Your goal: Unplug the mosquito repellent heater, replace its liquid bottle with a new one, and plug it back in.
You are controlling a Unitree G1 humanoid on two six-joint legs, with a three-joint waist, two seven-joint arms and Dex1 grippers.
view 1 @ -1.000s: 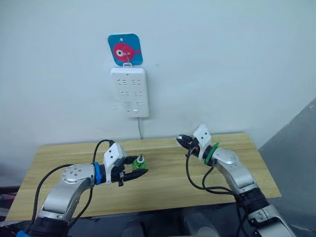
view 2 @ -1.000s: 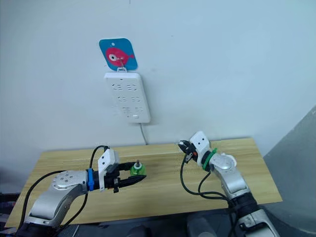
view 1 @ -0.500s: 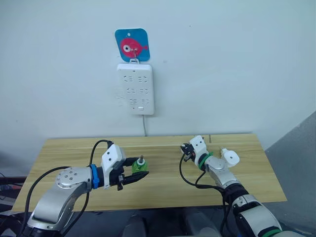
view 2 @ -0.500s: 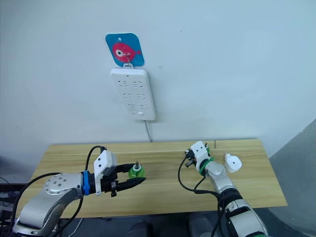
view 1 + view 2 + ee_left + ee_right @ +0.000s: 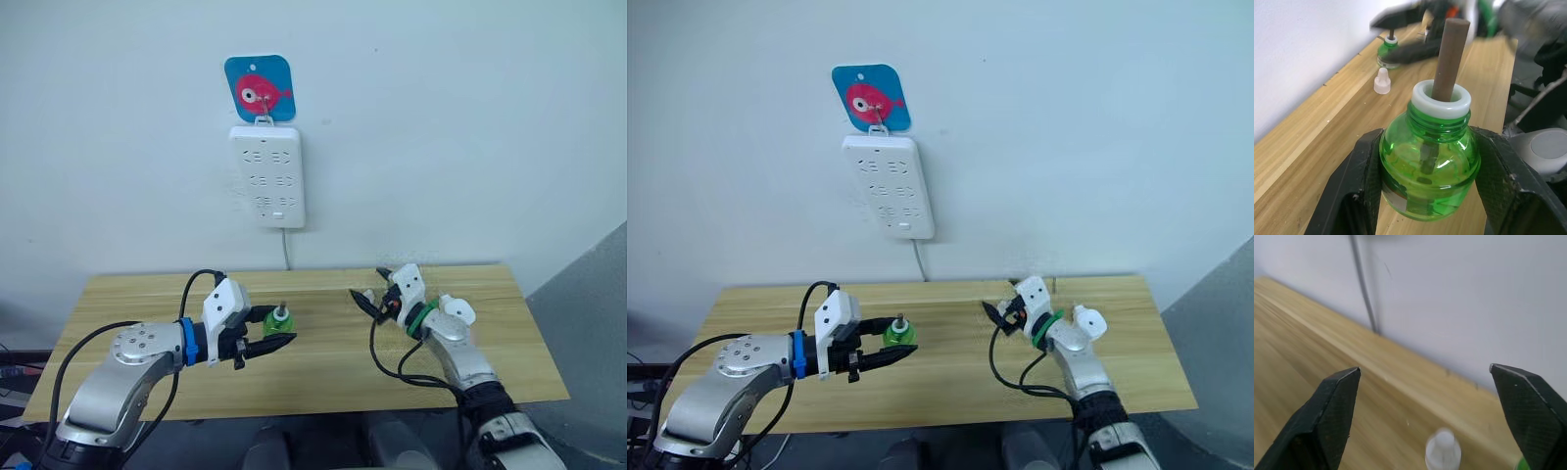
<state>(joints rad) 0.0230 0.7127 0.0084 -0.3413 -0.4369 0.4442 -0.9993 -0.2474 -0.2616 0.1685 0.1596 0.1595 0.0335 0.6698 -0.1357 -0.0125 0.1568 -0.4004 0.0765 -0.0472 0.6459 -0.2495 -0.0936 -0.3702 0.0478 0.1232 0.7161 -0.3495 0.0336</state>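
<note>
Over on the left, the left gripper [image 5: 263, 347] is clamped on a green liquid bottle [image 5: 1429, 166], one black finger on each side of its round belly. The bottle stands upright, its long axis vertical, with the brown wick [image 5: 1448, 58] sticking straight up out of the white neck ring. There's green liquid in it, and the left wrist view shows the wick running down into that liquid. It's held over the wooden worktop [image 5: 147, 294], left of the middle. Up on the wall behind, a white power strip [image 5: 267, 175] hangs from a blue tag with a pink fish on it [image 5: 260, 90], and its cord [image 5: 286, 247] drops down behind the worktop's back edge. Moving right, a small white cap [image 5: 1381, 81] stands on the worktop near the back edge, and a second green bottle [image 5: 1386, 53] sits upright just past it. The right gripper [image 5: 369, 299] hovers close to those, fingers spread wide with nothing between them. Farthest right, the mosquito repellent heater [image 5: 457, 311] rests on the worktop just beside the right forearm, but which way it faces can't be told.
</note>
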